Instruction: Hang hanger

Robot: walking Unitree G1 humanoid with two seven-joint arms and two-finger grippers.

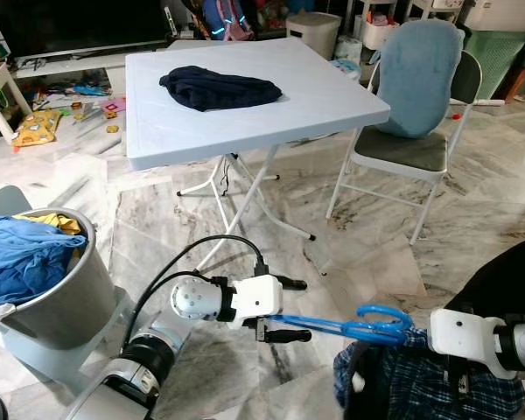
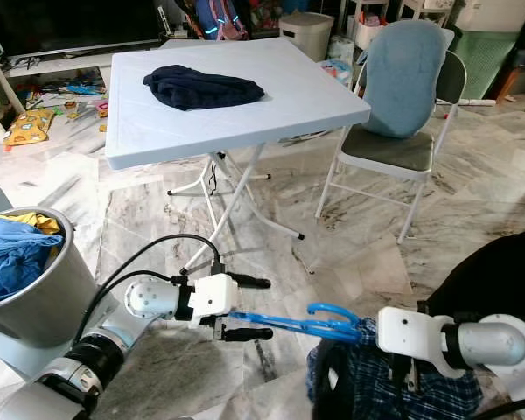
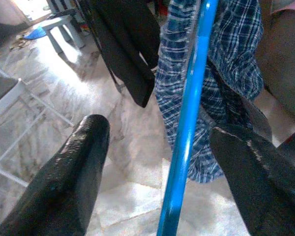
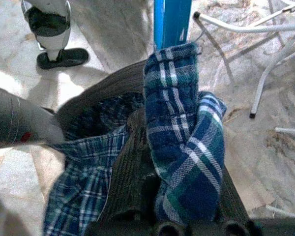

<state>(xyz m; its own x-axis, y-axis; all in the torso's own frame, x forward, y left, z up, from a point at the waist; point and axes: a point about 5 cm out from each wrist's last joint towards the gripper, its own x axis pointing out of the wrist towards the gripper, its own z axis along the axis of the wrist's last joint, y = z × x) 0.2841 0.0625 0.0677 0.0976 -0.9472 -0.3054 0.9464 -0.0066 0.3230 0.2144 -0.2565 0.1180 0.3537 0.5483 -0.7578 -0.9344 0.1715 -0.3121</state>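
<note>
A blue plastic hanger (image 1: 332, 327) hangs in the air low over the marble floor, its hook end curled near my right wrist. A blue plaid shirt (image 1: 420, 385) is draped on it and hangs below. My left gripper (image 1: 290, 309) is open, one finger above and one below the hanger's bar, and the bar (image 3: 187, 123) passes between the fingers (image 3: 73, 182) without touching them. My right gripper (image 1: 459, 372) points down into the plaid cloth (image 4: 182, 137) and is shut on it just under the hanger (image 4: 172, 22); cloth hides its fingertips.
A white folding table (image 1: 332, 96) stands ahead with a dark garment (image 1: 220, 87) on it. A folding chair (image 1: 420, 79) with a blue cushion is at its right. A grey laundry bucket (image 1: 61, 297) of blue clothes sits at my left. Toys litter the far-left floor.
</note>
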